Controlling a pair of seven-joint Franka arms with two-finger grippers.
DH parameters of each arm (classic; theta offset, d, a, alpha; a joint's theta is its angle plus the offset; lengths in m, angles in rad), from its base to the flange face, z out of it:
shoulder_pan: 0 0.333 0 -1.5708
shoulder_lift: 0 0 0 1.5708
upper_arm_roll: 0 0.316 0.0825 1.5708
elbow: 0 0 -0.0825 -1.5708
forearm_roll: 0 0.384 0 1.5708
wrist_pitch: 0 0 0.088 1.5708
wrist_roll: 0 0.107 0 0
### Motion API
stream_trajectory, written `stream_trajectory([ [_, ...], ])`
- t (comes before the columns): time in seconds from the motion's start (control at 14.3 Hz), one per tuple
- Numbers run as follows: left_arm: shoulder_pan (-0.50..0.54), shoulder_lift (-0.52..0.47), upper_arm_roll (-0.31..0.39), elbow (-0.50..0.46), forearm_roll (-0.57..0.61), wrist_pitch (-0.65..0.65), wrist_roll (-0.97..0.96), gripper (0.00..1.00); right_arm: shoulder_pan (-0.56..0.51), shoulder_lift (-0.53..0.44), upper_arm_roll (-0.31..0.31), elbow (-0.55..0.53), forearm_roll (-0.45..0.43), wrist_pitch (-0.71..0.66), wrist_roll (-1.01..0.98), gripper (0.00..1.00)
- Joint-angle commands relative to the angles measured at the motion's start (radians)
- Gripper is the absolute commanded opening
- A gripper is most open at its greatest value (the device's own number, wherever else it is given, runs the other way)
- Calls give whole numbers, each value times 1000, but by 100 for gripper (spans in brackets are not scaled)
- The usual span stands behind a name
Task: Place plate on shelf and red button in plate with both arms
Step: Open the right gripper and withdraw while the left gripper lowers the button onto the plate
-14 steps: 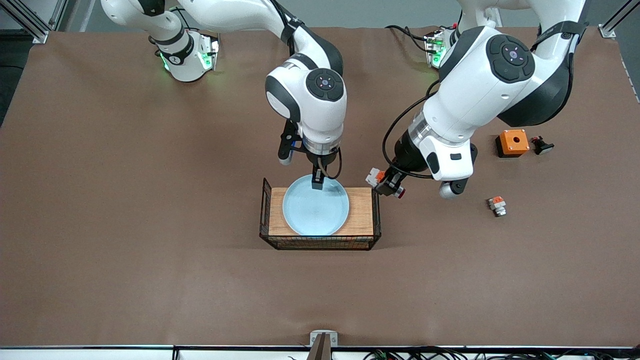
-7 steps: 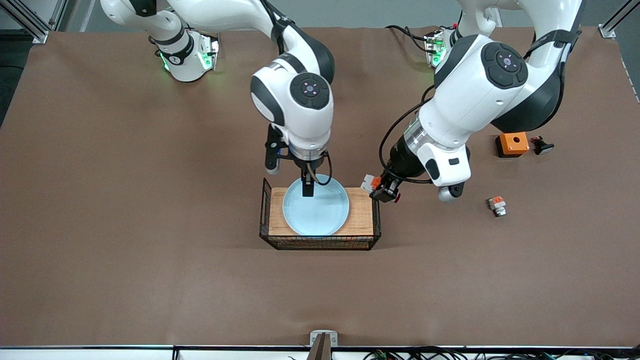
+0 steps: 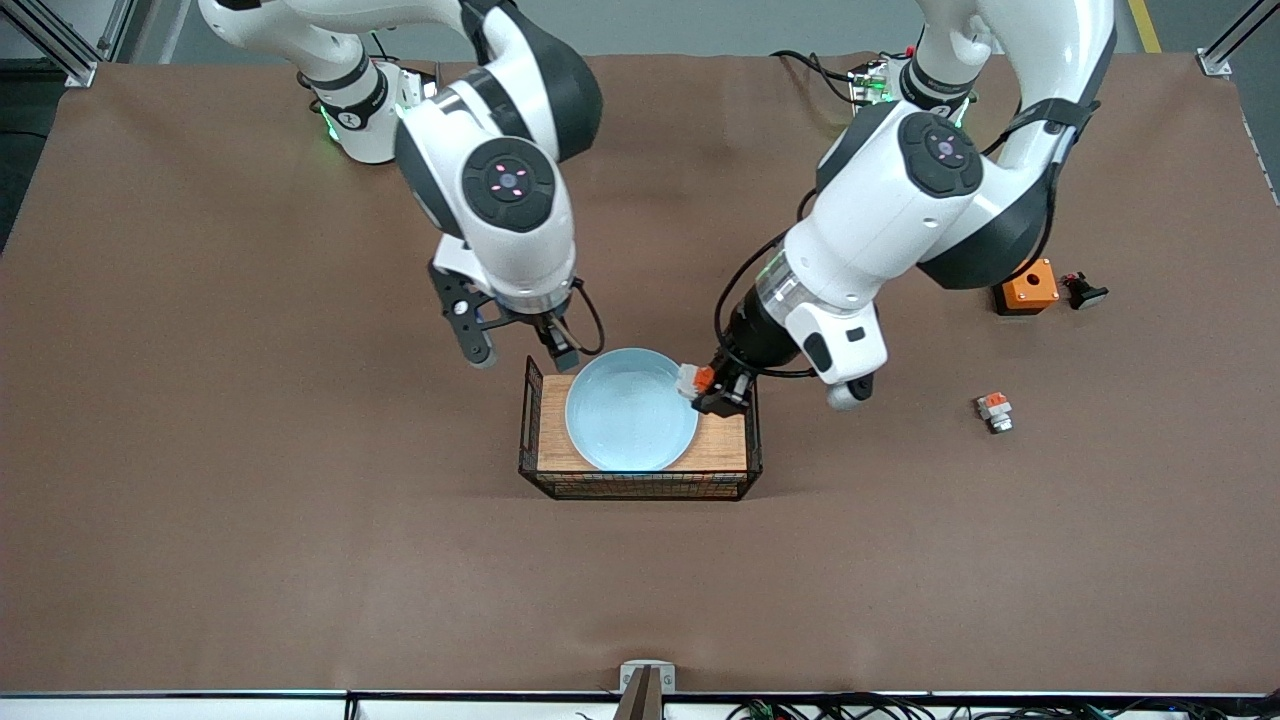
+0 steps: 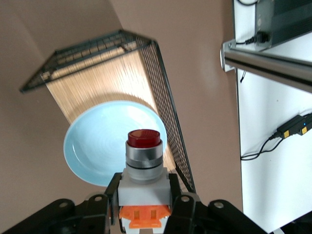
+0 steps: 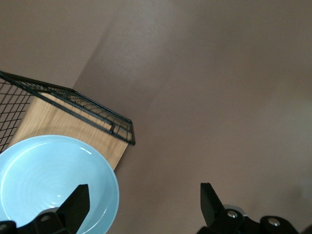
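Note:
The pale blue plate (image 3: 631, 412) lies flat on the wooden tray (image 3: 722, 440) inside its black wire walls. My left gripper (image 3: 712, 390) is shut on the red button (image 3: 692, 380) and holds it over the plate's rim at the left arm's end of the tray. In the left wrist view the red button (image 4: 144, 139) points its dark red cap at the plate (image 4: 97, 146), with its white body between my fingers (image 4: 181, 207). My right gripper (image 3: 548, 347) is open and empty, above the tray's corner at the right arm's end. The right wrist view shows the plate (image 5: 48, 180) under one finger (image 5: 78, 202).
An orange box with a hole (image 3: 1024, 285) and a small black part (image 3: 1084, 291) sit near the left arm's end. A white-orange part with a silvery end (image 3: 994, 411) lies nearer the front camera. The tray's wire walls (image 3: 640, 486) rise round the plate.
My right gripper let go of the plate's rim, opened and drew off toward the right arm's end. My left gripper carried the red button from beside the tray to over the plate's rim.

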Motion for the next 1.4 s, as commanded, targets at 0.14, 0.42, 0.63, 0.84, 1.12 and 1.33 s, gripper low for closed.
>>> stream_trajectory([
  [0.14, -99, 72, 51, 54, 12, 94, -81, 30, -131, -101, 6, -24, 18, -120, -446, 100],
  [0.42, -232, 114, 162, 53, 11, 119, -159, 30, -265, -177, 5, -79, 15, -159, -772, 100],
  [0.63, -249, 152, 176, 53, 12, 86, -178, 30, -366, -239, 5, -140, 7, -160, -1006, 100],
  [0.84, -271, 189, 203, 59, 15, 98, -179, 30, -473, -288, 3, -188, 3, -160, -1250, 100],
  [1.12, -272, 226, 209, 68, 15, 136, -185, 30, -584, -323, 3, -220, -25, -160, -1476, 100],
  [1.33, -274, 239, 209, 68, 15, 162, -185, 31, -612, -325, 3, -222, -48, -148, -1544, 100],
])
